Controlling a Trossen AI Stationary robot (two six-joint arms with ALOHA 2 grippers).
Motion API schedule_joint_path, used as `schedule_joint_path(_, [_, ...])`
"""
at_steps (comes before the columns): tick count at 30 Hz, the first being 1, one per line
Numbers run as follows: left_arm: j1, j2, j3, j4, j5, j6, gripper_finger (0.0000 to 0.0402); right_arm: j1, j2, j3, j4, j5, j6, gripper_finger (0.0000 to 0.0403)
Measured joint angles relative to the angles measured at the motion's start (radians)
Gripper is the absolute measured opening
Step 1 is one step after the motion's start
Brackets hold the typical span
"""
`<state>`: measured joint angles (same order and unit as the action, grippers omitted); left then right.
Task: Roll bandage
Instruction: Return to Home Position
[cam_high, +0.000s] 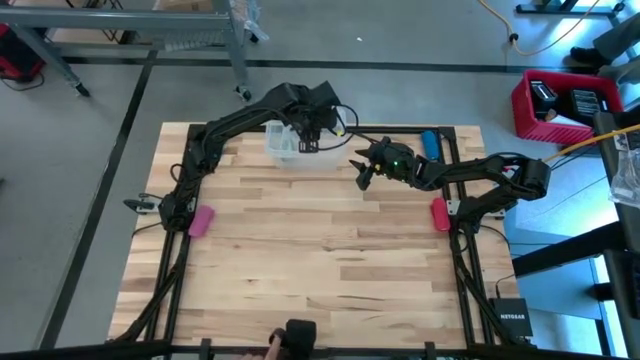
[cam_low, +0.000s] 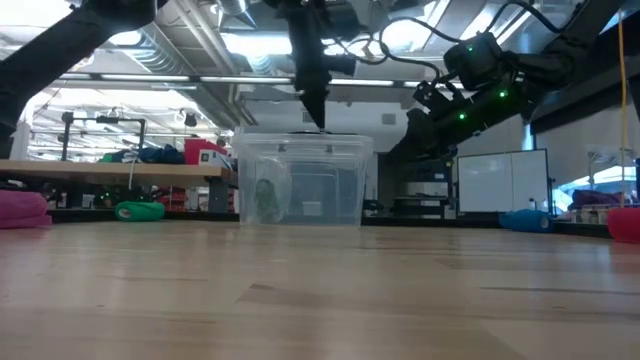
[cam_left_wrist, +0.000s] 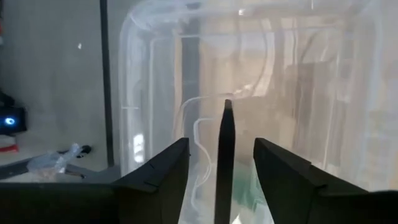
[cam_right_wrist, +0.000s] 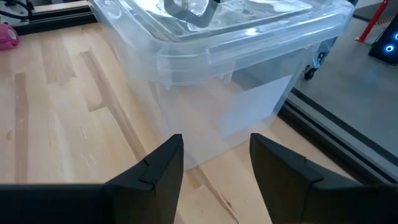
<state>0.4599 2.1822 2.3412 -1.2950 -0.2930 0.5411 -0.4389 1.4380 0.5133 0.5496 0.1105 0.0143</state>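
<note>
A clear plastic box (cam_high: 283, 143) with its lid on stands at the table's far edge. Something green (cam_low: 268, 197) shows through its wall, lying inside; I take it for the bandage, and its shape cannot be made out. My left gripper (cam_high: 308, 138) points down over the lid (cam_low: 300, 140), fingers apart. A thin dark strip (cam_left_wrist: 226, 155) shows between them. My right gripper (cam_high: 362, 172) is open and empty, hanging above the table just right of the box (cam_right_wrist: 236, 93) and facing it. My left gripper comes at the box lid's top (cam_right_wrist: 205, 25) from above, pointing down, with its fingertips (cam_right_wrist: 186, 11) right at the lid. I cannot tell whether they touch it.
Two pink objects lie at the table's left (cam_high: 200, 222) and right (cam_high: 439, 213) edges. A blue cylinder (cam_high: 430, 145) lies at the far right. A green roll (cam_low: 138, 210) shows at the far left. A red bin (cam_high: 560, 105) stands on the floor. The wooden table (cam_high: 320, 270) is bare in the middle.
</note>
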Motion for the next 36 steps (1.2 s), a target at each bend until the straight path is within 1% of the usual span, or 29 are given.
schedule_joint_path(4, [-0.011,-0.023,0.010,0.004,-0.005,0.034,0.0172,0.000,0.000,0.000,0.000,-0.016,0.005,0.0186])
schedule_joint_path(6, [-0.015,-0.046,0.010,0.006,0.013,0.035,0.0170,0.000,0.000,0.000,0.000,-0.025,0.005,0.0186])
schedule_joint_path(7, [-0.013,-0.061,0.010,0.012,0.044,0.017,0.0168,0.000,-0.002,0.000,-0.001,-0.027,0.004,0.0186])
schedule_joint_path(10, [0.011,-0.117,0.010,0.032,0.216,-0.041,0.0162,0.000,-0.022,0.000,-0.009,-0.047,0.002,0.0186])
schedule_joint_path(12, [0.034,-0.156,0.004,0.033,0.305,-0.085,0.0155,0.000,-0.052,0.000,-0.017,-0.058,-0.006,0.0186])
schedule_joint_path(14, [0.049,-0.198,-0.026,0.030,0.351,-0.106,0.0146,0.000,-0.091,0.000,-0.034,-0.072,-0.018,0.0186])
schedule_joint_path(18, [0.041,-0.283,-0.122,0.048,0.362,-0.120,0.0125,0.000,-0.169,0.000,-0.068,-0.134,-0.019,0.0186])
schedule_joint_path(22, [0.032,-0.390,-0.299,0.146,0.368,-0.139,0.0102,0.000,-0.224,0.000,-0.080,-0.156,-0.019,0.0186])
schedule_joint_path(25, [0.032,-0.490,-0.491,0.265,0.355,-0.175,0.0085,0.000,-0.249,0.000,-0.083,-0.156,-0.008,0.0186])
schedule_joint_path(30, [-0.008,-0.717,-0.839,0.521,0.358,-0.218,0.0057,0.000,-0.289,0.000,-0.090,-0.194,0.033,0.0186])
schedule_joint_path(33, [-0.043,-0.845,-1.009,0.644,0.360,-0.240,0.0042,0.000,-0.315,0.000,-0.118,-0.218,0.039,0.0186])
schedule_joint_path(36, [-0.085,-0.960,-1.140,0.753,0.354,-0.272,0.0030,0.000,-0.354,0.000,-0.161,-0.227,0.039,0.0186])
